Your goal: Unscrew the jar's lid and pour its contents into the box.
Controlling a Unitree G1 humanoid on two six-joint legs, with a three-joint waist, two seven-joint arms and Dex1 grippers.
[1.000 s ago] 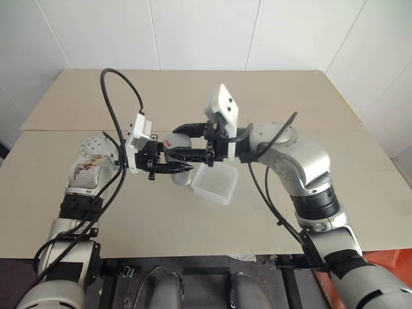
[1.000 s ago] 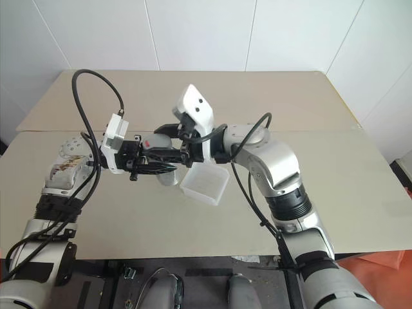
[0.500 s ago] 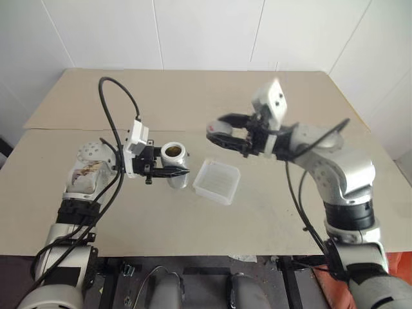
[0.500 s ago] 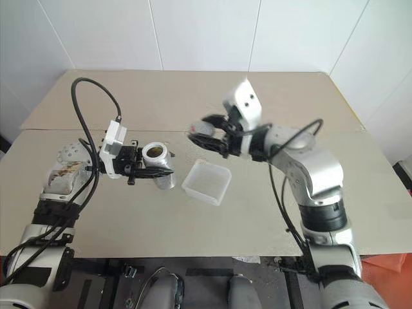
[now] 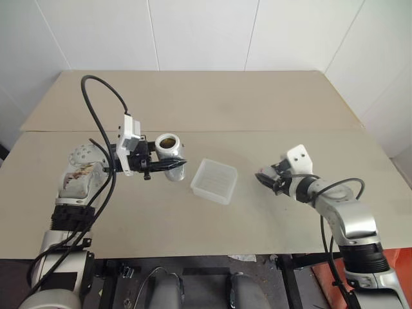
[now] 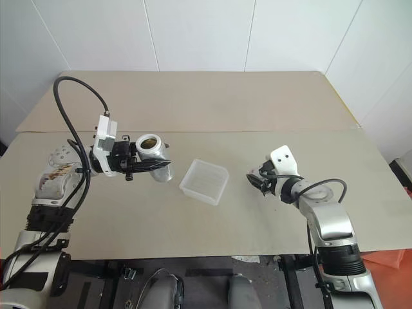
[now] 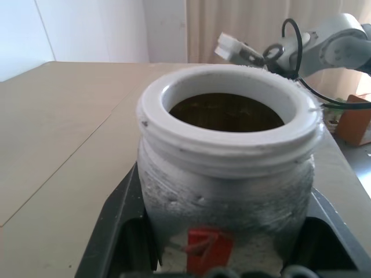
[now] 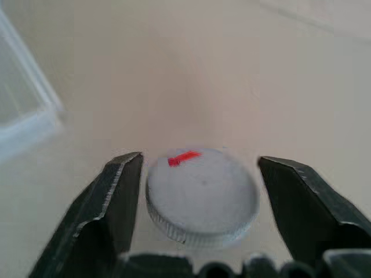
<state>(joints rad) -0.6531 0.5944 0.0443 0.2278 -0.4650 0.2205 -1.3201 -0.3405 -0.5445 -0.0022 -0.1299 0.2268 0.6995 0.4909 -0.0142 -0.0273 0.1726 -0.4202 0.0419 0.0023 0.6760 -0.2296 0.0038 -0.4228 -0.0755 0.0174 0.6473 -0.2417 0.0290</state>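
Note:
My left gripper is shut on the jar, holding it upright above the table, left of the box. The silvery jar has an uncovered white mouth and a red mark on its side. Its inside looks dark brown, and I cannot make out the contents as separate bits. Right of the box, my right gripper is down near the table. The round grey lid with a red mark lies flat between my open right gripper's fingers, with a gap on each side.
The beige table stretches wide behind and around the box, with a seam running across it. The translucent box stands between my two grippers. A black cable loops up over my left arm.
My right gripper pulled the lid off the jar, swung right and down to the table, and opened, letting go of the lid. The jar stays in my left gripper.

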